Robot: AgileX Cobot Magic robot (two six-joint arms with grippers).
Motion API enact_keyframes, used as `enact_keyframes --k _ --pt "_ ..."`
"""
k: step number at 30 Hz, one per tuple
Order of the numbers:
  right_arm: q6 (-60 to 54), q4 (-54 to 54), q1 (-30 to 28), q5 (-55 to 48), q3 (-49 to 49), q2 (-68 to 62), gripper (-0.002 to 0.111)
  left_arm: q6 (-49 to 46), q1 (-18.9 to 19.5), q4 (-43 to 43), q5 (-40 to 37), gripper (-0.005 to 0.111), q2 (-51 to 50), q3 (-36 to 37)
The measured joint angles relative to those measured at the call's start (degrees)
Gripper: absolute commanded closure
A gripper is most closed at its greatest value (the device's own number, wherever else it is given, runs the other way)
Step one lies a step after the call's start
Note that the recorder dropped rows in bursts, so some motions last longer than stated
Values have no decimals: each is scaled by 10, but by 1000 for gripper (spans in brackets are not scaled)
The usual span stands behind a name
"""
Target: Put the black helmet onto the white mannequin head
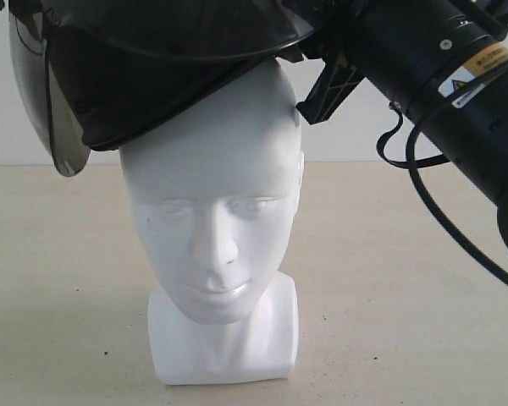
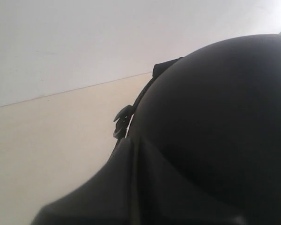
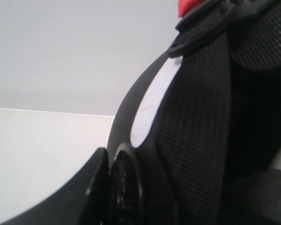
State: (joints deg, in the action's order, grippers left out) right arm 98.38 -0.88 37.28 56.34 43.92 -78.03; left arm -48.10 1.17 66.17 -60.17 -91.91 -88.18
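Atop the white mannequin head (image 1: 212, 211), the black helmet (image 1: 152, 76) sits tilted. The right jaws clamp its rim; for the left jaws I cannot tell

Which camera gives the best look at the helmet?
The exterior view: the helmet is tilted over the mannequin head, visor visible, top cropped. The left wrist view shows its outer shell and a strap with a buckle; the right wrist view only strap and padding.
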Motion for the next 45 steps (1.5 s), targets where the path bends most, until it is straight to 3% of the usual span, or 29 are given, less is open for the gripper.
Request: enact_keyframes --k 45 --pt "-49 26 0 -183 3 51 108 -1 -49 -53 56 102 -5 -1"
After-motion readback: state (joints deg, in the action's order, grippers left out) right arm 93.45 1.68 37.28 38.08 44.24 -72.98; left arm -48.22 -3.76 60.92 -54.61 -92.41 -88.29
